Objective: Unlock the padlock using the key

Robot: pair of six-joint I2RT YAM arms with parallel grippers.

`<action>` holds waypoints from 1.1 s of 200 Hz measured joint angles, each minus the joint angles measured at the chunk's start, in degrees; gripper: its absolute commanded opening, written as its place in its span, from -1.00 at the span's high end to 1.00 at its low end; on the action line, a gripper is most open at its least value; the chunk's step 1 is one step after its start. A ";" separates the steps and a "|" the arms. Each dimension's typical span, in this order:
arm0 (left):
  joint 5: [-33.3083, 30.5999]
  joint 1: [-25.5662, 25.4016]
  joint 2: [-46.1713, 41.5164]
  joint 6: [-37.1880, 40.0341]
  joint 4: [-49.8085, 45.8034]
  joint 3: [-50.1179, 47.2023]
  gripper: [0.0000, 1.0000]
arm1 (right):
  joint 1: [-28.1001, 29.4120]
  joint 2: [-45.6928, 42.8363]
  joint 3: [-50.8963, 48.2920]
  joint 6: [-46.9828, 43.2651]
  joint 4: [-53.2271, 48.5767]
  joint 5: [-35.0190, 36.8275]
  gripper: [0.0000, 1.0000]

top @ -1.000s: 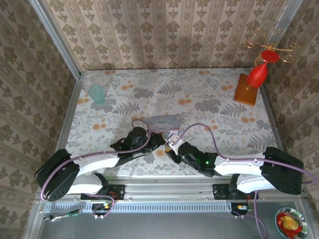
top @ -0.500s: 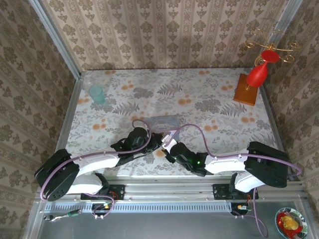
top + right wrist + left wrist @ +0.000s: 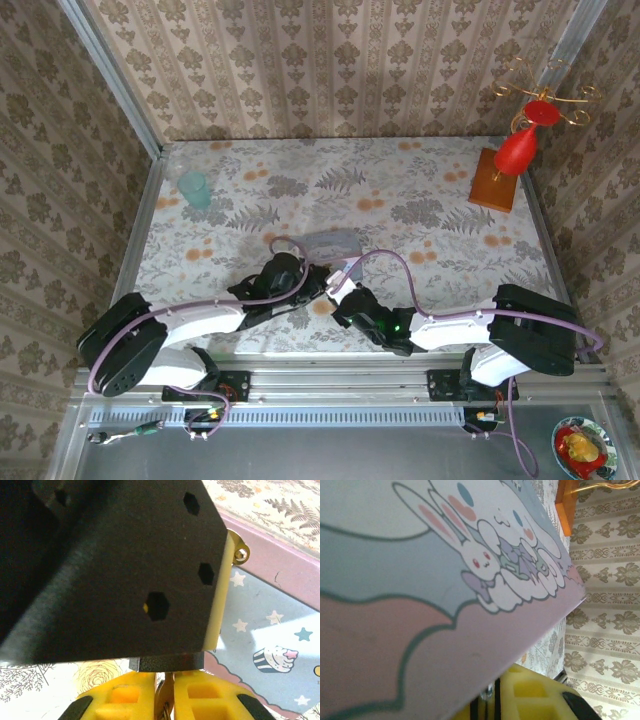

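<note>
Near the front edge of the table [image 3: 420,190], the left gripper [image 3: 318,285] and the right gripper [image 3: 340,297] meet tip to tip. The padlock is too small to pick out in the spot where they touch.

From the right wrist, the right gripper [image 3: 167,695] is clenched. Its yellow fingers [image 3: 125,700] are pressed close, and a thin metal bit, the key [image 3: 164,696], is pinched between them. Just past the fingertips sits a big black block [image 3: 125,570] with small six-sided holes. It hides most of what lies ahead. A small dark piece peeks out under it, right above the key, but I cannot tell what it is.

From the left wrist, the left gripper [image 3: 490,705] shows a bit of its yellow fingers [image 3: 535,697] low down. They are clenched on something.

The tin [image 3: 330,243] lies just beyond both grippers, very close to them. Its lid has a white bunny [image 3: 480,560] on blue and pink. The side near the right gripper [image 3: 270,630] has stars and a little cupcake.

A pale green cup [image 3: 193,188] stands far off, ahead and to the left of the left gripper. A red ornament [image 3: 520,148] on a wooden block [image 3: 493,180] stands far ahead and to the right of the right gripper.
</note>
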 measured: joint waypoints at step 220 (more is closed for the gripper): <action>-1.14 -0.79 0.39 1.55 -2.71 0.02 1.00 | -8.70 0.20 -8.66 22.40 16.68 -23.47 1.00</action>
